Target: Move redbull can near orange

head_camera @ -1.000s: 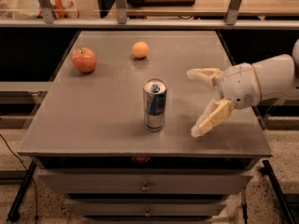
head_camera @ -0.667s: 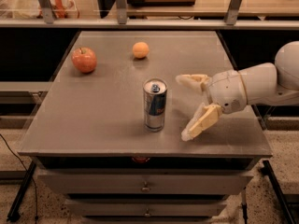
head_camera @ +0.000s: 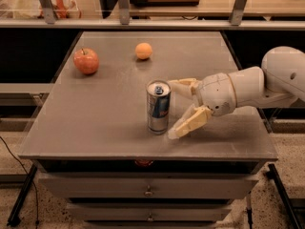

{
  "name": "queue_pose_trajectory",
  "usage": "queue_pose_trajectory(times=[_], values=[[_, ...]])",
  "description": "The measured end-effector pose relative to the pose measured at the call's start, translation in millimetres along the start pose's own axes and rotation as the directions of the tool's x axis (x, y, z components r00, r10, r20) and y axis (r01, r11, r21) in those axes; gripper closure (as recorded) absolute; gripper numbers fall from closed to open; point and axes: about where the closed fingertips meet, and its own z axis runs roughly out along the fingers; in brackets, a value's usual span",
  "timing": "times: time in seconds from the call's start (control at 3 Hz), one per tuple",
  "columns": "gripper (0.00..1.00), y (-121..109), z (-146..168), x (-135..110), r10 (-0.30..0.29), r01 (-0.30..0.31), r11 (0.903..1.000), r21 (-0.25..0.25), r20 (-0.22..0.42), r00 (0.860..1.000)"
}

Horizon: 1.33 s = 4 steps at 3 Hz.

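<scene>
**Robot gripper open beside an upright drink can on a grey desk**

At the far left of the desk (head_camera: 95, 123) sits a red apple (head_camera: 86, 61). To its right, and a little farther back, lies the orange (head_camera: 143, 51), small and round. The redbull can (head_camera: 158, 107) stands upright near the middle of the desk, towards the front edge. From the can, the orange is at about 11 o'clock and well apart; the apple is at about 10 o'clock.

The can is slim, thin-walled metal – probably light, smooth and slippery, tall enough to tip easily, and likely to dent under a hard squeeze. A level hold around the middle of its body looks safest.

At the can's 3 o'clock is the gripper (head_camera: 174, 109), just beside it. The jaws are spread wide and hold nothing: one reaches behind the can near its top rim, the other slants down in front towards the desk. Neither clearly touches the can. The white arm (head_camera: 248, 87) comes in low and nearly level from the right edge – its wrist is turned so the opening faces the can.
</scene>
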Motion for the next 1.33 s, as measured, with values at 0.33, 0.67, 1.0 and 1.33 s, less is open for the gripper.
queue_pose_trajectory(times=[0.33,0.67,1.0,1.33], values=[[0.41,-2.0,6.3,-0.9,-0.002,0.003,1.0,-0.009,0.016,1.0],[0.64,-4.0,8.5,3.4,0.011,-0.011,0.9999,-0.005,0.02,1.0],[0.87,-7.0,8.3,10.2,0.03,-0.03,0.9995,0.006,0.016,0.999],[1.0,-12.6,3.7,10.9,0.037,-0.037,0.9991,0.021,0.01,0.999]])
